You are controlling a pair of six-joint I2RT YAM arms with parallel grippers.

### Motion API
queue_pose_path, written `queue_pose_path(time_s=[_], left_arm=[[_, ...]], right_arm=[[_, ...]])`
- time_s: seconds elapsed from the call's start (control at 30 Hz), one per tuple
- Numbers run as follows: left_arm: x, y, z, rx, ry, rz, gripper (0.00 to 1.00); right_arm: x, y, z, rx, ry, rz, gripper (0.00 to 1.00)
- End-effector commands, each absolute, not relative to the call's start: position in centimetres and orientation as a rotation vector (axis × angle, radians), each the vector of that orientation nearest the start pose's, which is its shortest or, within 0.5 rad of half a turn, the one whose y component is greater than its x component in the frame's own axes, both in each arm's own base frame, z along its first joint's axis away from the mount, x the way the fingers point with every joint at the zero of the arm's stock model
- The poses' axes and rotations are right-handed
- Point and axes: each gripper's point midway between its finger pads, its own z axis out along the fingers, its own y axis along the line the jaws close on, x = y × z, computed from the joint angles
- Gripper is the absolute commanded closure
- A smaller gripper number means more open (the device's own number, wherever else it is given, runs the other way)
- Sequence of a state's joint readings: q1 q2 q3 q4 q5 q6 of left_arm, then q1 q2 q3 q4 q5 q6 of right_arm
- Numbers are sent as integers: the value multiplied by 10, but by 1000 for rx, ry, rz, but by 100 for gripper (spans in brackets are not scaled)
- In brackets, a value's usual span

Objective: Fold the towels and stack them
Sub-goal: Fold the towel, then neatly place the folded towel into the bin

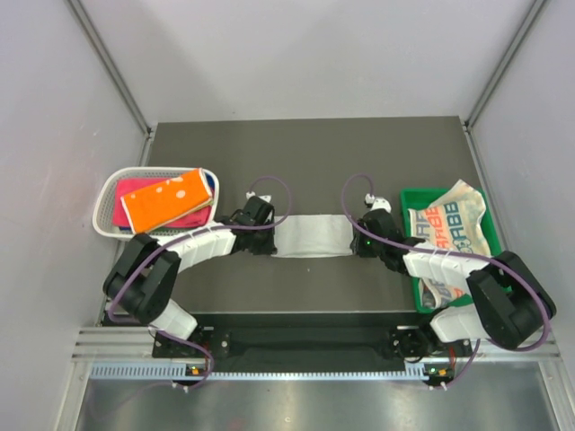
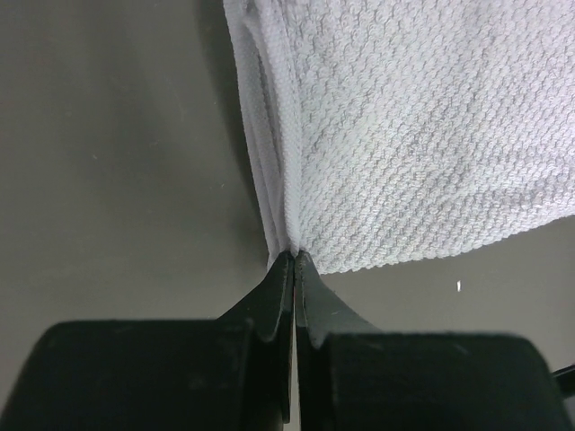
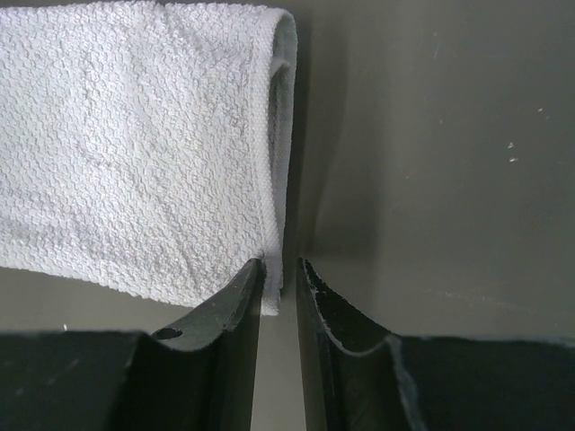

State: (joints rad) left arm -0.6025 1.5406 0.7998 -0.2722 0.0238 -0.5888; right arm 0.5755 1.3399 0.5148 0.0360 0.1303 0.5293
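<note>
A pale grey-white towel [image 1: 310, 235] lies folded into a long strip across the middle of the dark table. My left gripper [image 1: 273, 237] is shut on its left end; in the left wrist view the closed tips [image 2: 295, 256] pinch the gathered hem of the towel [image 2: 413, 135]. My right gripper [image 1: 349, 236] is at the strip's right end. In the right wrist view its jaws [image 3: 280, 262] stand a narrow gap apart, with the corner hem of the towel [image 3: 135, 144] between them, touching the left finger [image 3: 235, 292].
At the left, a white mesh basket [image 1: 106, 202] holds an orange dotted towel [image 1: 166, 199] on top of a pink-red towel [image 1: 135, 189] and a blue one [image 1: 212, 183]. At the right, a green tray [image 1: 415, 194] holds a letter-print towel [image 1: 446, 220].
</note>
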Motion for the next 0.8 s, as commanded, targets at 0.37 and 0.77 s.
queue_pose_path(time_s=[0.37, 0.77], left_arm=[[288, -212, 83, 43, 2550, -403, 65], [316, -209, 71, -68, 2565, -372, 46]], right_arm=[[285, 169, 84, -4, 2309, 312, 70], [295, 204, 127, -92, 2206, 470, 68]])
